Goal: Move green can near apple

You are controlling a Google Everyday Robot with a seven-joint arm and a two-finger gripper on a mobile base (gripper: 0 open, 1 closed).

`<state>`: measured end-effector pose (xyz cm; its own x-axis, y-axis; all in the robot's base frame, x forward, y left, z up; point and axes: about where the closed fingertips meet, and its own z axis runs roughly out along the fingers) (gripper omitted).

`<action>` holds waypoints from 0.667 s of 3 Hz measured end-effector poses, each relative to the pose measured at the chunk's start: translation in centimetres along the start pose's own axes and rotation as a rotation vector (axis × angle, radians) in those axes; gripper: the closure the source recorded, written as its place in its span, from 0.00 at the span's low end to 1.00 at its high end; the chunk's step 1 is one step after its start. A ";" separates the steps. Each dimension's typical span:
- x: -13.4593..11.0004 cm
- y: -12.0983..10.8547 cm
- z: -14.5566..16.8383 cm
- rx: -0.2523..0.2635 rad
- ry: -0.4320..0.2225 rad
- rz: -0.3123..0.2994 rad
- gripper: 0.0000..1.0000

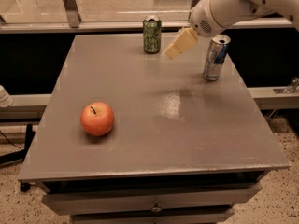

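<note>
Nearest me on the grey table [154, 143], the apple [97, 119] sits front-left with its stem up. Farther back on the right stands a slim silver-and-blue can [216, 58], upright. My arm [233, 6] comes in from the upper right, slanting down and to the left, and the gripper [171, 52] hangs above the table between the two cans, touching neither; I cannot tell whether it is open or closed. At the far edge the green can [152, 34] stands upright, long axis vertical, silver top up, well apart from the apple.
</note>
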<state>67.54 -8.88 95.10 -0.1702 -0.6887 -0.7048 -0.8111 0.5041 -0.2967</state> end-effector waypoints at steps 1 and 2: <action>-0.4 -0.7 4.6 0.017 -0.060 0.062 0.00; -1.1 -2.5 9.1 0.040 -0.112 0.109 0.00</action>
<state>74.83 -4.60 90.72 -0.1909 -0.5676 -0.8009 -0.7680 0.5945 -0.2383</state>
